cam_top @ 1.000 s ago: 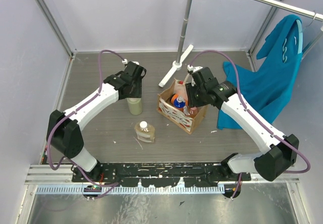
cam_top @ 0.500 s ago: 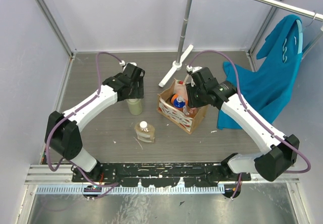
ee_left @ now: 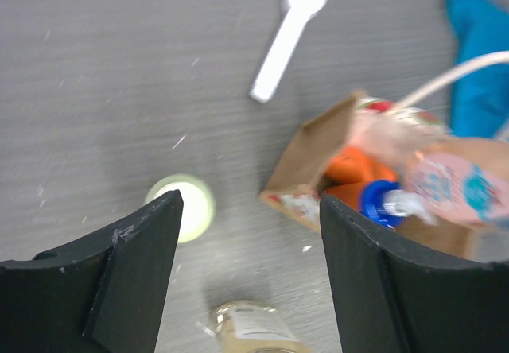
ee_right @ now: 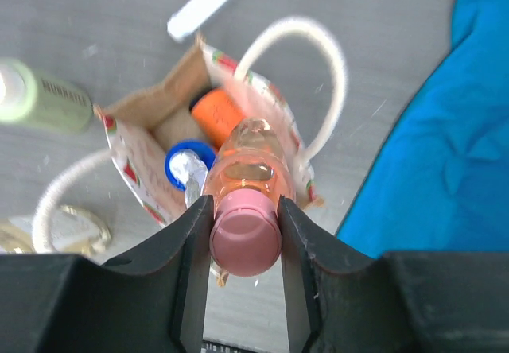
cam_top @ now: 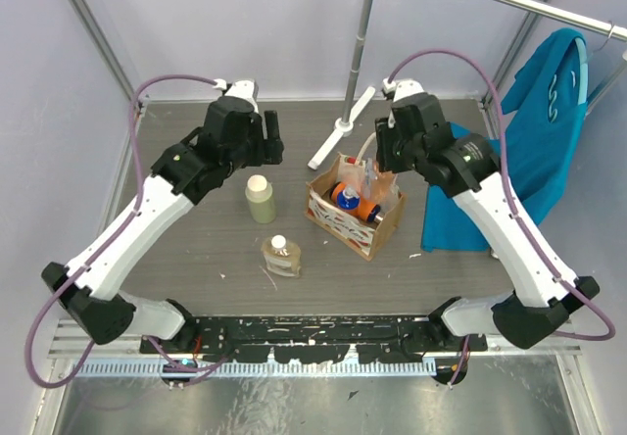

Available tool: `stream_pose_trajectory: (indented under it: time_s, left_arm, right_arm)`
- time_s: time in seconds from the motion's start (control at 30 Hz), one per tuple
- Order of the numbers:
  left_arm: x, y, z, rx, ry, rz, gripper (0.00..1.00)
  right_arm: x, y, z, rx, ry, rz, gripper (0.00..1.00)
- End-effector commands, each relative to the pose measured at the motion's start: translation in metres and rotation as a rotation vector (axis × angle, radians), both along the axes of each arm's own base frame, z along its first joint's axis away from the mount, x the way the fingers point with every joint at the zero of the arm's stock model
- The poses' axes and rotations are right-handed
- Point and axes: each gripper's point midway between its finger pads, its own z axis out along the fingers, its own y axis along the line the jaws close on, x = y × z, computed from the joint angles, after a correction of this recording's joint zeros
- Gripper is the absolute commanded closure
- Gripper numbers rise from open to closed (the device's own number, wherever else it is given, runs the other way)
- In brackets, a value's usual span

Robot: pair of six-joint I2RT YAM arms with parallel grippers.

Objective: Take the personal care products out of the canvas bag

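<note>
The canvas bag (cam_top: 338, 221) stands open at the table's middle. My right gripper (ee_right: 245, 210) is shut on the pink cap of a pink bottle (ee_right: 248, 166), which hangs above the bag's mouth (cam_top: 378, 186). An orange bottle with a blue cap (ee_right: 187, 164) and a dark orange bottle (ee_right: 221, 114) lie inside the bag. A pale yellow-green bottle (cam_top: 261, 198) stands upright left of the bag. A squat amber bottle (cam_top: 280, 256) with a white cap stands nearer the front. My left gripper (cam_top: 268, 141) hovers open above and behind the yellow-green bottle (ee_left: 181, 208), holding nothing.
A teal garment (cam_top: 519, 151) hangs from a rail at the right and drapes onto the table beside the bag. A white cross-shaped stand foot (cam_top: 343, 126) with its pole sits just behind the bag. Walls close in the left, back and right sides.
My left gripper opened, let go of the yellow-green bottle and rose away from it. My right gripper lifted the pink bottle up from the bag.
</note>
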Motion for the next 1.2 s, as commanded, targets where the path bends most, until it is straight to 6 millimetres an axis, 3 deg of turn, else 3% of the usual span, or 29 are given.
stream_pose_trajectory:
  time_s: [0.0,0.07,0.2,0.37,0.53,0.67,1.0,1.17]
  left_arm:
    - [-0.016,-0.040,0.059,-0.069,-0.109,-0.189,0.23]
    - [-0.020,-0.065,0.063,-0.092,-0.091,-0.296,0.23]
    - [-0.027,-0.111,0.049,-0.086,-0.042,-0.461,0.23]
    - [-0.036,-0.162,0.001,-0.068,0.055,-0.647,0.22]
    - [-0.040,-0.186,-0.054,0.004,0.159,-0.712,0.23]
    - [-0.044,-0.195,-0.082,0.040,0.211,-0.733,0.24]
    - [-0.053,-0.204,-0.125,0.101,0.285,-0.756,0.28]
    - [-0.051,-0.205,-0.143,0.168,0.283,-0.748,0.35]
  right_arm:
    - [0.024,-0.029,0.105,0.059,-0.332,-0.165,0.94]
    - [0.027,-0.040,0.123,0.053,-0.380,-0.218,0.94]
    - [0.034,-0.061,0.145,0.025,-0.437,-0.314,0.94]
    - [0.047,-0.081,0.143,-0.006,-0.434,-0.383,0.93]
    - [0.058,-0.097,0.115,-0.018,-0.378,-0.409,0.93]
    - [0.063,-0.107,0.084,-0.010,-0.317,-0.411,0.93]
    - [0.066,-0.120,-0.002,0.020,-0.172,-0.431,0.93]
    - [0.066,-0.120,-0.027,0.036,-0.140,-0.430,0.93]
